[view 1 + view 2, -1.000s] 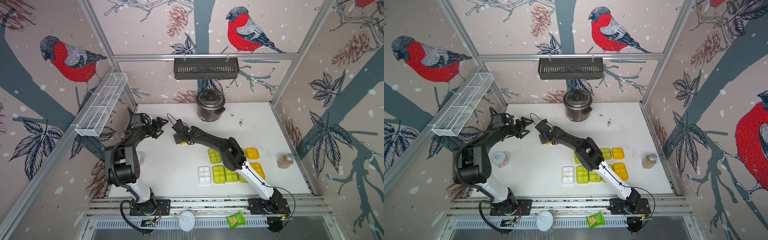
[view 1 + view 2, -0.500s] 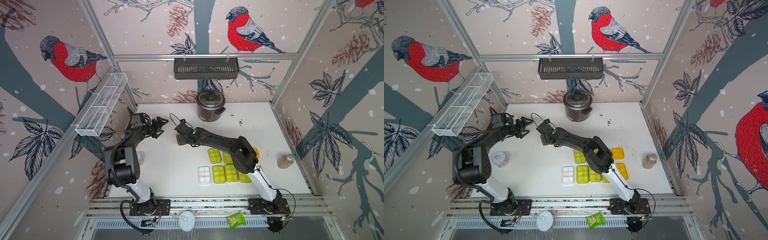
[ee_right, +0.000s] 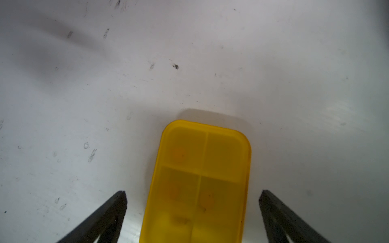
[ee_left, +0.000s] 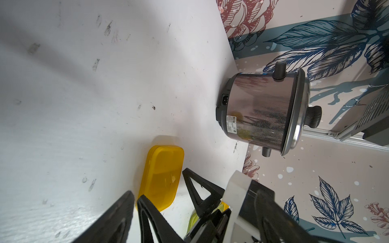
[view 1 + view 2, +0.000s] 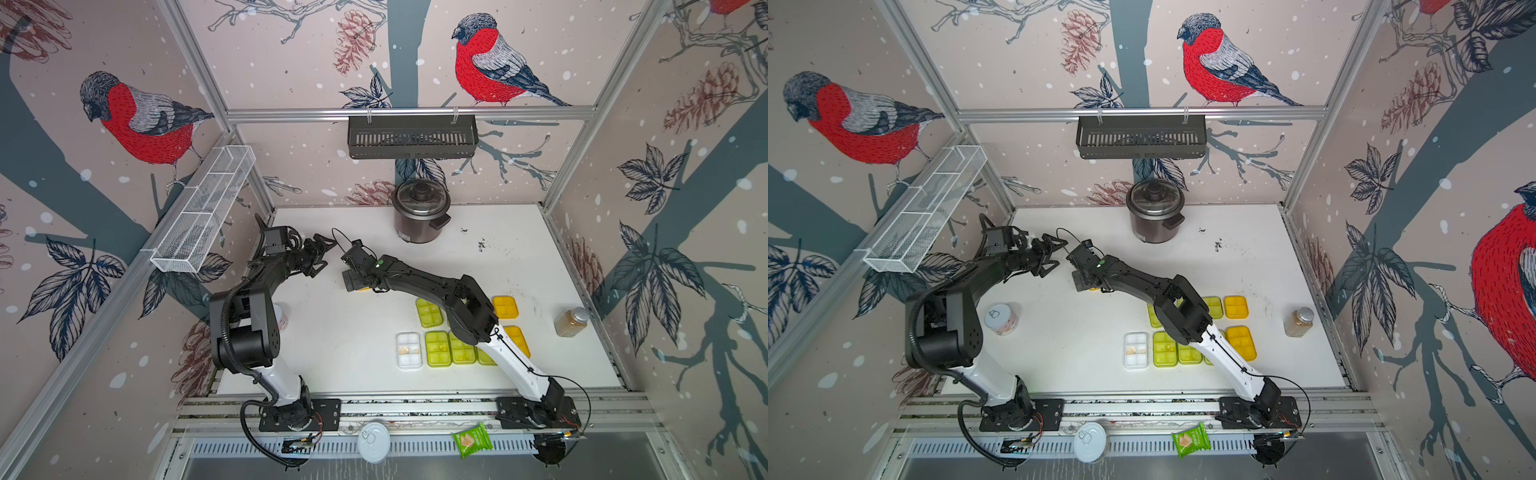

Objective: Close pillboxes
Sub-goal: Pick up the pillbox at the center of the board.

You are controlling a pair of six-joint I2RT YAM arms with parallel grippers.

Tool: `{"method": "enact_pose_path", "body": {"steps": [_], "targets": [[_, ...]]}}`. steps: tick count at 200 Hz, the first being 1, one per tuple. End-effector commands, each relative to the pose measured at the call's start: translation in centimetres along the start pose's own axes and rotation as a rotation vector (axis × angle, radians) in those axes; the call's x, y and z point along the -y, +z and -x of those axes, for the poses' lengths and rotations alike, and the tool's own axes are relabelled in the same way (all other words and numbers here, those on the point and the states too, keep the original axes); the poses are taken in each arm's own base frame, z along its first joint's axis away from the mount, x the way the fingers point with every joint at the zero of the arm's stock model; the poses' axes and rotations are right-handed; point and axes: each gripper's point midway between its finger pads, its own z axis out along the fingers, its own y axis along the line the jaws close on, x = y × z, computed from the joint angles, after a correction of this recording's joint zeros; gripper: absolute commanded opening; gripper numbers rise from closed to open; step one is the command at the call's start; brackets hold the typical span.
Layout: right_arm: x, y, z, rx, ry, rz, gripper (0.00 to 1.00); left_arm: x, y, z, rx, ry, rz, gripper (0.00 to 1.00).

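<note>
The right hand (image 3: 193, 194) is wide open. Its two black fingers (image 3: 117, 202) stand on either side of the yellow pillbox (image 3: 204, 160) and do not touch it. The box lies flat on the white tabletop (image 5: 353, 332), toward the left side and well apart from the other pillboxes (image 5: 437, 348), which sit in a bunch beside the right arm. The left hand (image 5: 326, 257) is open too. It hangs close by in the air and holds nothing.

The yellow lid looks like it is down, because the little rooms inside show through it. I cannot tell if it has clicked shut.

This box looks small and light, made of stiff, smooth plastic. I think it would slide on the tabletop with a sideways push. A hard squeeze could make it pop out of the fingers. The best place to hold it is by its two long sides, low down on the tray part - not on the lid. To shut it, a soft press straight down on the lid's edge far from the hinge should do - with no push to the side.
</note>
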Motion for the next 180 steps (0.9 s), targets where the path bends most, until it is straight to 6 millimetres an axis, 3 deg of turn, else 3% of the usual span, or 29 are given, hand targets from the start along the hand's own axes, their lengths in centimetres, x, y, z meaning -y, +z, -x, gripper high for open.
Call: {"method": "enact_pose_path", "body": {"steps": [1, 45, 99, 137, 180], "targets": [[-0.1, 0.5, -0.2, -0.007, -0.018, -0.011, 0.99, 0.6, 0.0, 0.2, 0.0, 0.024, -0.021, 0.89], [0.7, 1.8, -1.0, -0.026, -0.037, -0.061, 0.99, 0.5, 0.1, 0.1, -0.003, 0.018, -0.022, 0.89], [1.8, 2.6, -1.7, -0.043, -0.038, -0.103, 0.84, 0.3, 0.2, 0.1, -0.006, 0.013, -0.021, 0.89], [1.7, 1.1, -0.2, 0.0, -0.008, -0.102, 0.74, 0.4, 0.2, 0.1, -0.004, 0.016, -0.021, 0.89], [1.2, -1.7, 1.4, 0.051, 0.043, -0.045, 0.71, 0.5, 0.1, 0.1, -0.006, 0.016, -0.026, 0.89]]}}
